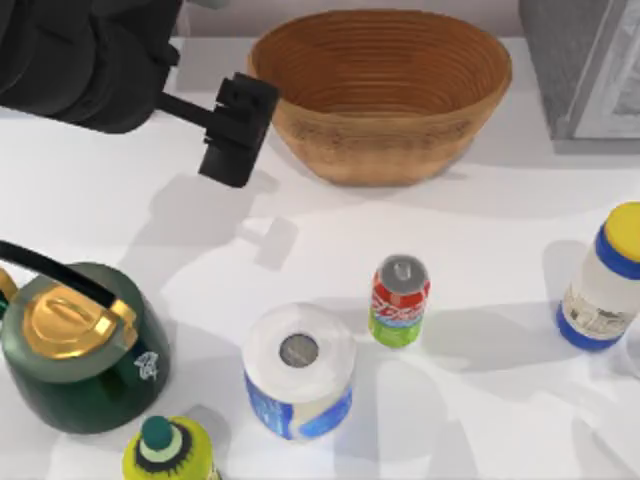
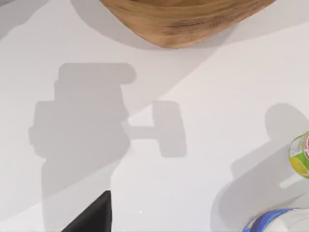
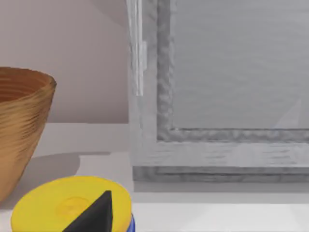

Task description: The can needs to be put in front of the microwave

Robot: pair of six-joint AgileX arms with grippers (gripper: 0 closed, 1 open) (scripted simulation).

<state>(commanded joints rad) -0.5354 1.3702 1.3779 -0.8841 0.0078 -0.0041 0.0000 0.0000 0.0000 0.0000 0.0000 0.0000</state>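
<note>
The left hand [image 1: 232,140] hovered beside the basket [image 1: 380,90], its grip state unclear; reaching the untouched can [image 1: 399,300] seemingly came next.

A wooden bowl [image 1: 385,90] sits at the back of the white surface [image 1: 120,200], with a green kettle [image 1: 75,350], paper roll [image 1: 298,372] and yellow-capped jar [image 1: 605,285] nearer.

- Left arm [image 1: 80,60] comes in as bulky, rounded black segments with a matte, slightly dimpled finish.
- A thin black rod runs from that bulk out to the head.
- Left gripper [image 1: 235,130] is a boxy, flat-sided black block, all hard edges and no visible markings.
- In the left wrist view, a black wedge-shaped fingertip [image 2: 91,217] pokes in.
- The right wrist view gives the same sharp black wedge [image 3: 94,215].
</note>
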